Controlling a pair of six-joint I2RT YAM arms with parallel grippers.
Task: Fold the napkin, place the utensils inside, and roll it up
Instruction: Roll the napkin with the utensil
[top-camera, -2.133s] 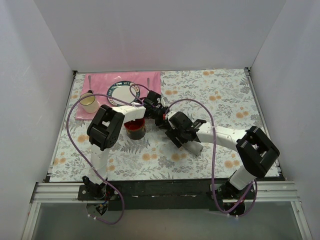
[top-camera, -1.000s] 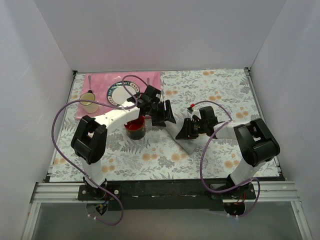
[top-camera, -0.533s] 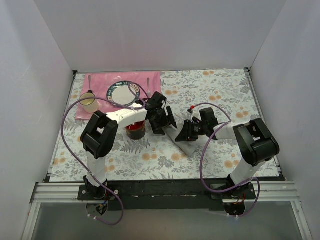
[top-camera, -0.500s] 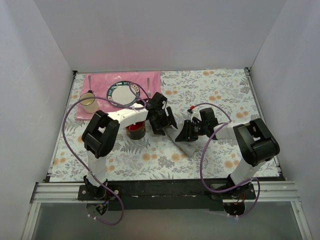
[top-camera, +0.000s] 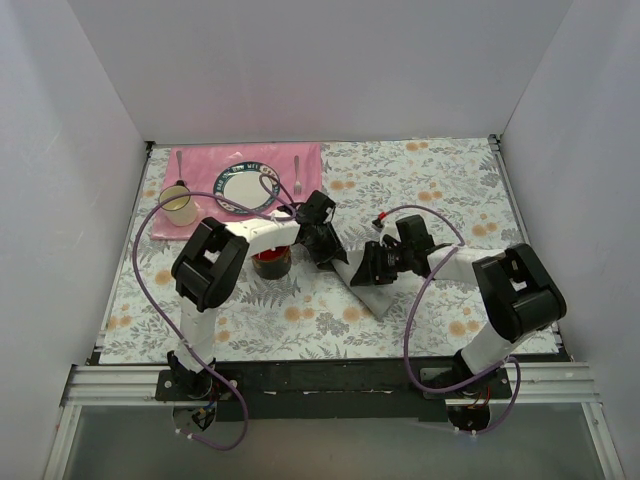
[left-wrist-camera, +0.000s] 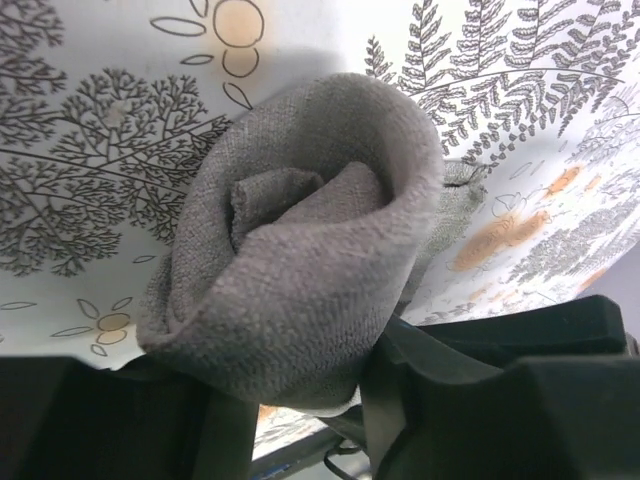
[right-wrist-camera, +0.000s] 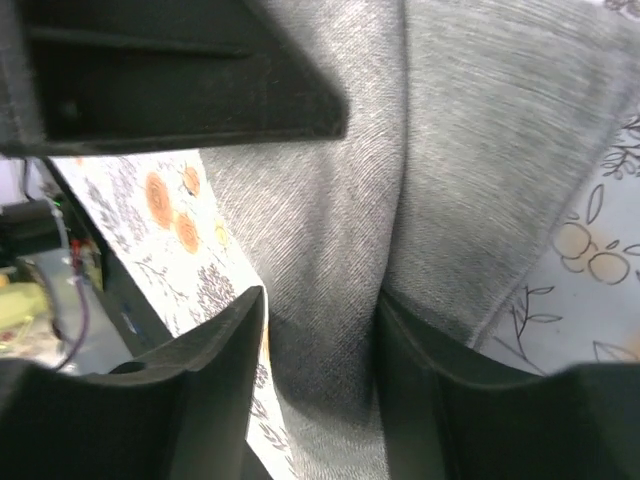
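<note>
A: Where's the napkin (top-camera: 375, 298) rn?

B: Mid-bench (top-camera: 450, 200), between the two arms; grey, part rolled; the left-wrist view shows one end as a loose spiral w/ a hollow core; the other end lies flatter, toward the near edge.

A: And the pincers?

B: The left pincer (top-camera: 332, 255) looks clamped on the spiral end, cloth bulging out of its grip; the right pincer (top-camera: 368, 268) is pressed on a ridge of the cloth, napkin filling its view; the two sit just beside each other.

A: Any utensils?

B: None seen in the roll; the open core shows only cloth; can't tell what's deeper in.

A: What could go wrong?

B: My guess: the roll's slack, so if either pincer lets go it'll prob spring open; an uneven pull would cone it, one end tight, other loose; anything inside could slide out the open end if it tilts; pincers this close may knock together; the dark red bowl (top-camera: 270, 263) sits near the left arm, so a wide swing could tip it.
</note>
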